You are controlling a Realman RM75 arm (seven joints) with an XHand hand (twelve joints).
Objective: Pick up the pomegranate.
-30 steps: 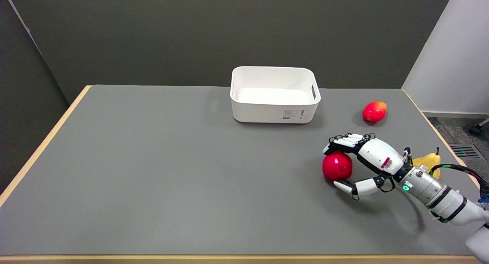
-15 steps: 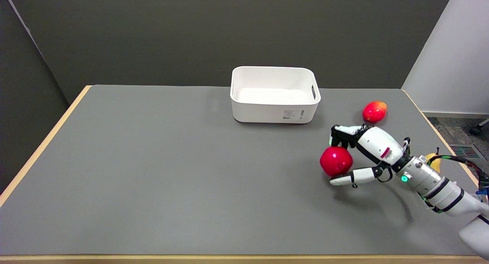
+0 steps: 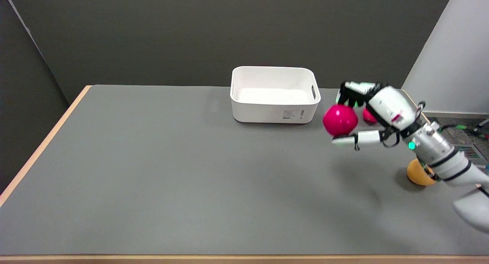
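The pomegranate (image 3: 339,120) is a round, glossy red fruit, held up in the air well above the grey table (image 3: 153,172), just right of the white bin. My right hand (image 3: 376,109) grips it, with fingers (image 3: 353,89) curled over its top and back and the thumb (image 3: 357,138) stretched beneath it. The arm reaches in from the lower right.
A white bin (image 3: 274,94) stands at the back centre. A red-orange fruit (image 3: 368,115) lies behind my hand, mostly hidden. A yellow pear (image 3: 418,175) sits near the right edge, partly covered by my forearm.
My right hand lifted the pomegranate off the table, up and toward the back. The arm rose with it, now hiding most of the red-orange fruit.
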